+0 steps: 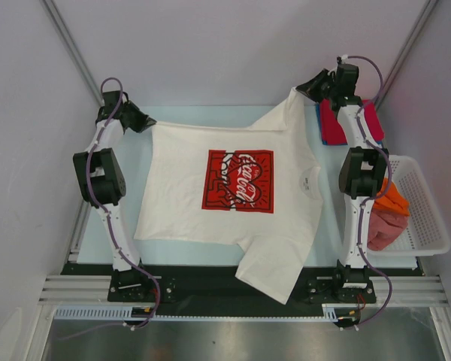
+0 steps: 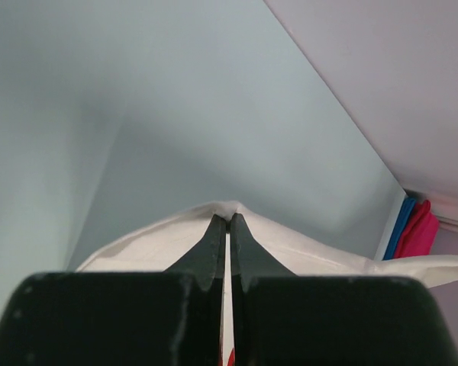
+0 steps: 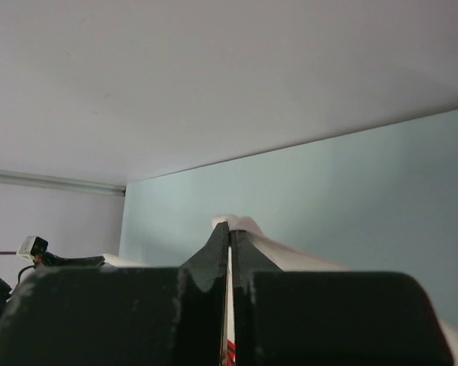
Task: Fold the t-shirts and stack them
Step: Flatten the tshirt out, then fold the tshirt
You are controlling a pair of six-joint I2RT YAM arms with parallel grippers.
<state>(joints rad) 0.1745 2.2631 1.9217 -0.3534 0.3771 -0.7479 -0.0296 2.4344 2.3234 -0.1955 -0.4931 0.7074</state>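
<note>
**Pinched at both far corners**

Spread print-up across the middle of the pale table (image 1: 188, 113): the white t-shirt (image 1: 233, 203), red logo near its centre, collar toward 3 o'clock.

At 10 o'clock, clamped in the left gripper (image 1: 139, 120): the shirt's far hem corner. From the left wrist, fingers pressed together on the cloth, a small white fold poking out at the tips.

At 1 o'clock, clamped the same way in the right gripper (image 1: 310, 89): the far sleeve. From the right wrist, fingers closed flat with a thin line of white fabric between them and a fold past the tips.

At 5 o'clock, draped over the black rail (image 1: 203, 277) along the table's near edge: the other sleeve.

At 2 o'clock, partly hidden behind the right arm: the folded red and blue t-shirts (image 1: 331, 120), stacked flat on the table.

At 4 o'clock, inside the white lattice basket (image 1: 428, 218): a crumpled orange t-shirt (image 1: 395, 201) touching a bunched pinkish-red t-shirt (image 1: 385, 229), both just beside the right arm.
</note>
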